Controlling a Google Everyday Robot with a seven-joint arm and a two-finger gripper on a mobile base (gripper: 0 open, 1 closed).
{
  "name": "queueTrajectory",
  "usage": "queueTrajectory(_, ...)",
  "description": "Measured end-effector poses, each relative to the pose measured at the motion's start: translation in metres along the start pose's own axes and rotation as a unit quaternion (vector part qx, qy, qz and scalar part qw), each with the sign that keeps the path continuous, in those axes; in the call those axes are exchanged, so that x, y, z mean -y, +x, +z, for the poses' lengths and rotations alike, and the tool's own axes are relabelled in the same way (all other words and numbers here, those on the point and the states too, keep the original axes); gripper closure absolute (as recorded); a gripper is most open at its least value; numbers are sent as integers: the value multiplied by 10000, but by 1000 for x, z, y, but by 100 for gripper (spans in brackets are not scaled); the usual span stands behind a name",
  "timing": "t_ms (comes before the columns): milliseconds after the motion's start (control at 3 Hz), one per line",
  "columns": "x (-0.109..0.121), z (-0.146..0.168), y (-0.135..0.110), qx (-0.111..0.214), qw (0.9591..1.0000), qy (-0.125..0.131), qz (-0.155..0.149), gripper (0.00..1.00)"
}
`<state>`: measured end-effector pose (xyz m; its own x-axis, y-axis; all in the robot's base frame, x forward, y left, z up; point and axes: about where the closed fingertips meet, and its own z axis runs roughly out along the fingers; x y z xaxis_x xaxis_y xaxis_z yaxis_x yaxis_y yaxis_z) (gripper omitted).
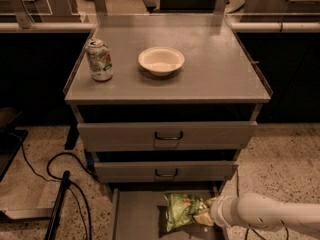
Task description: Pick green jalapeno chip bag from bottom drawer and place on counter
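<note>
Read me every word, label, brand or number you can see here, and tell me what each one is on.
No text here can be read.
Soda can: green and white print, too blurred to read.
Chip bag: pale lettering, too blurred to read.
Bowl and counter: no text visible.
Gripper, at the bag's right edge over the bottom drawer: no markings visible.
</note>
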<state>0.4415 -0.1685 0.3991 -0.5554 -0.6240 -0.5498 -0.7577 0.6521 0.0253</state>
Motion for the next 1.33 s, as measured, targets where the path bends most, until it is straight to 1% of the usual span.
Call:
queueTrajectory(333,20,-30,-5,137,9991,372,150,100)
queueTrajectory(667,37,-77,-16,272,9959,844,181,100)
queueTrajectory(1000,49,-134,-32,387,9905,1317,118,100)
queueTrajectory(1333,49,-134,-32,387,9905,1318,118,100)
